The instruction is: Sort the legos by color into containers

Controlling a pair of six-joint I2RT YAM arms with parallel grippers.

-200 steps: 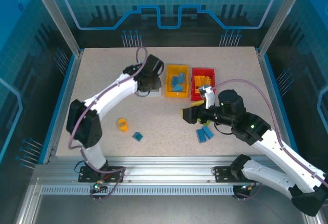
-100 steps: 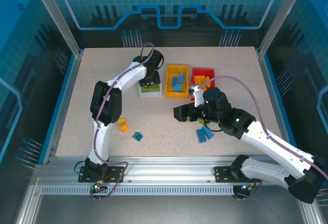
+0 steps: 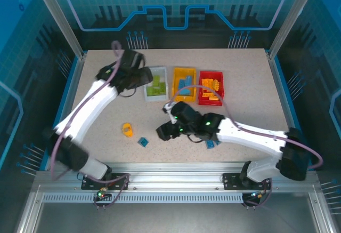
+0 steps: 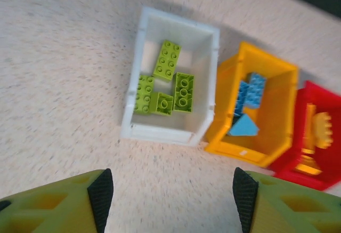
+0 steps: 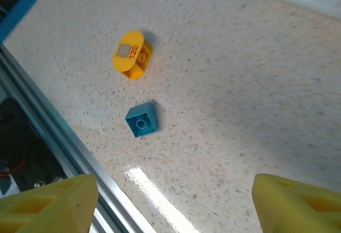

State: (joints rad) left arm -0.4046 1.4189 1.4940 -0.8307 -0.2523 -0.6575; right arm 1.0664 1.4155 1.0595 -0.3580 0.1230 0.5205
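Most of the sorting looks done. Green bricks (image 4: 167,59) lie in the white bin (image 4: 176,135), blue bricks (image 4: 248,97) in the yellow bin (image 4: 240,150) just beside it, and orange-yellow bricks (image 4: 319,129) in the red bin (image 4: 319,90) at the end of the row.

Left to do, as far as can be seen, are a few strays on the table (image 3: 245,73). A rounded yellow piece (image 5: 131,54) and a small blue brick (image 5: 141,119) lie near each other toward the near left. Another blue piece (image 3: 211,144) shows at the edge of the right arm, partly hidden, so I cannot tell how many are there.

Above the strays, the right gripper (image 5: 176,209) hangs over the yellow piece and the small blue brick, its jaws spread wide with nothing between them. The left gripper (image 4: 171,201) hovers just to the left of the white bin, jaws also apart and empty. I would judge the task in its last stretch, with no green bricks seen loose.
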